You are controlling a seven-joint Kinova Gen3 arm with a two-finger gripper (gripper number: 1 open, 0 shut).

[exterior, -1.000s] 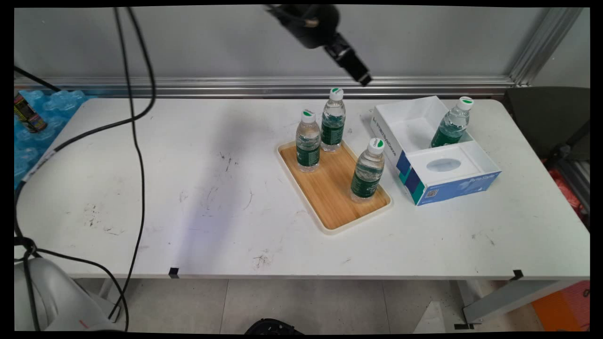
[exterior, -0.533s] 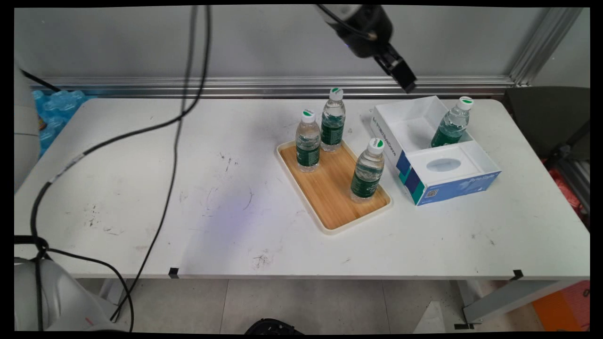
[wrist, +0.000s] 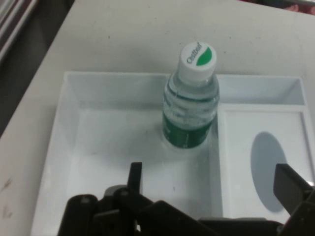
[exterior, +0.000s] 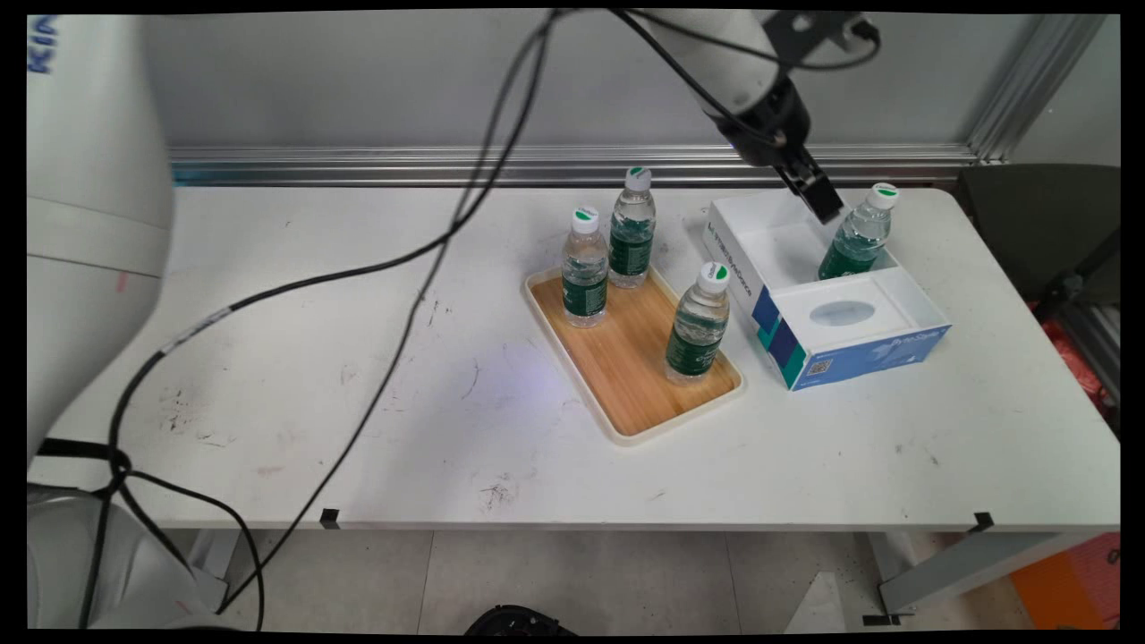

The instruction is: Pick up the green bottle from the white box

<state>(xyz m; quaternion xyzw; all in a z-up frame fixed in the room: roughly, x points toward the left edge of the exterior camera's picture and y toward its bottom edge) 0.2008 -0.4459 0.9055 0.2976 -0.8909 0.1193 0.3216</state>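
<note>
My black gripper [exterior: 824, 203] hangs over the far part of a white box with blue sides [exterior: 859, 358], just left of the water bottle [exterior: 857, 237] that stands upright in the box's open compartment. In the hand view the bottle [wrist: 190, 103], with a white and green cap and a green label, stands ahead of my gripper [wrist: 214, 179] inside the box [wrist: 118, 78]. The fingers [wrist: 135, 174] are spread wide, open and empty, apart from the bottle.
A wooden tray [exterior: 626, 376] left of the box carries three upright water bottles [exterior: 585, 268], [exterior: 632, 228], [exterior: 699, 326]. Black cables [exterior: 394, 295] hang across the table's left half. The box's near compartment has an oval hole [exterior: 842, 313].
The gripper has travelled right and downward, from above the tray's far bottle to over the box beside its bottle. The cables swung right with it.
</note>
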